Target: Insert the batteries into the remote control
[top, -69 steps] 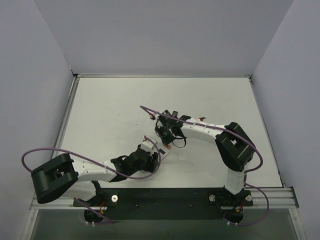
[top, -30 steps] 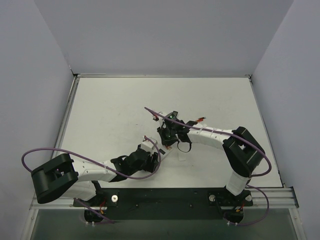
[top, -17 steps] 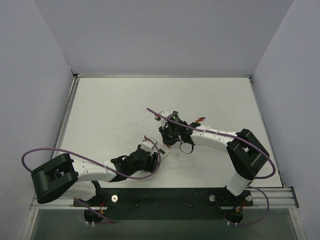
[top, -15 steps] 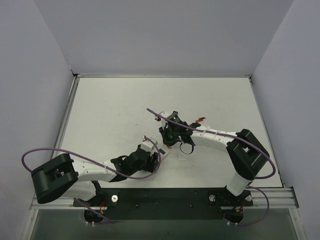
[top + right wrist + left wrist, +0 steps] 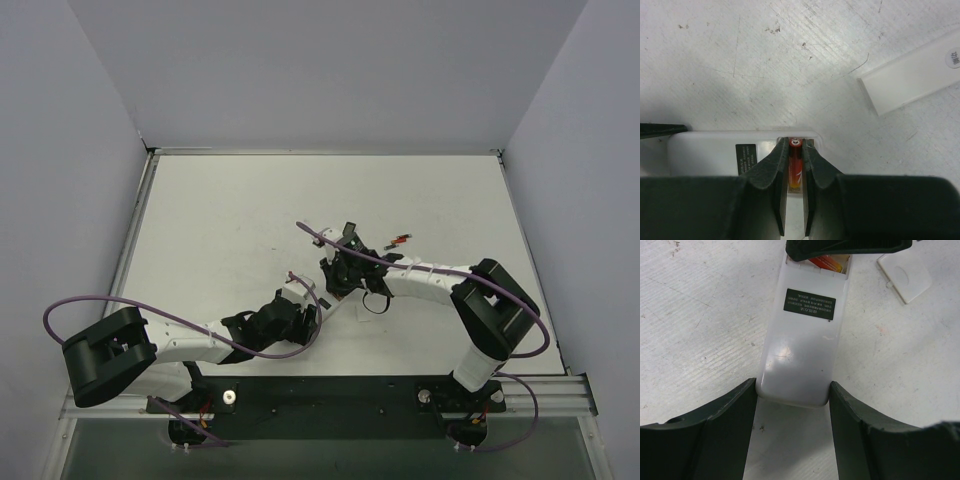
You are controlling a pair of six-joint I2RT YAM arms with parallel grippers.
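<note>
The remote control (image 5: 805, 345) lies white face up, its small dark label (image 5: 809, 303) showing. My left gripper (image 5: 793, 387) is shut on its near end, one finger against each side. The battery bay at the remote's far end is open. My right gripper (image 5: 796, 145) is shut on a red and orange battery (image 5: 795, 165) and holds it right over that bay, seen from the left wrist as an orange patch (image 5: 829, 262) under the dark fingers (image 5: 850, 246). Another red battery (image 5: 398, 240) lies loose on the table behind the right arm.
A small white battery cover (image 5: 904, 276) lies flat on the table to the right of the remote's far end. A long white bar-shaped object (image 5: 910, 82) with a round sticker lies beyond the remote. Both arms (image 5: 330, 290) meet near the table's middle front.
The right arm has turned a little, still holding its battery over the remote's open end. The loose battery behind it still shows. The left arm has not moved.
</note>
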